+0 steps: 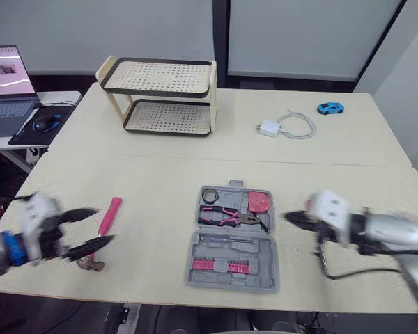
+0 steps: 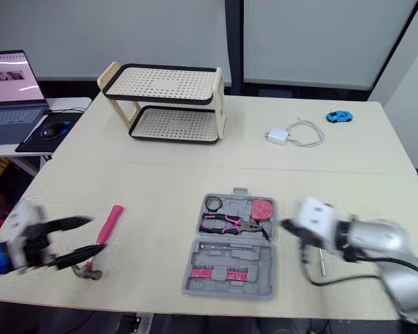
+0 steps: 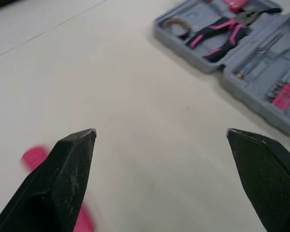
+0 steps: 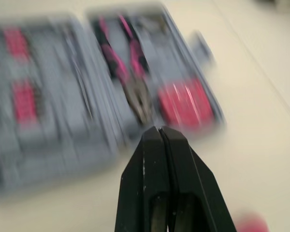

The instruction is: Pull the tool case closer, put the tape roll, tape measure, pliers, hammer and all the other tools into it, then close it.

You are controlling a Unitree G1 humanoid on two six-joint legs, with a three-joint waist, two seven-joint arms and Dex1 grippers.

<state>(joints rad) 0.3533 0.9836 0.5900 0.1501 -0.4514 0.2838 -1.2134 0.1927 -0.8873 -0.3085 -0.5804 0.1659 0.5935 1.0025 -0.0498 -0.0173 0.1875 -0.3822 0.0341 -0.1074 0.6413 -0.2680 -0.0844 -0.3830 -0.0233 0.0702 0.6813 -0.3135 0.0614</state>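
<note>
Here L end effector (image 3: 159,134) spread by hammer (image 1: 110,214), R end effector (image 4: 159,131) closed

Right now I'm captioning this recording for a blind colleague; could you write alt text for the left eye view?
An open grey tool case sits on a pale table, holding pliers, a tape roll and a pink tape measure. A pink-handled hammer lies to its left by the open left gripper; the shut right gripper is at its right.
</note>
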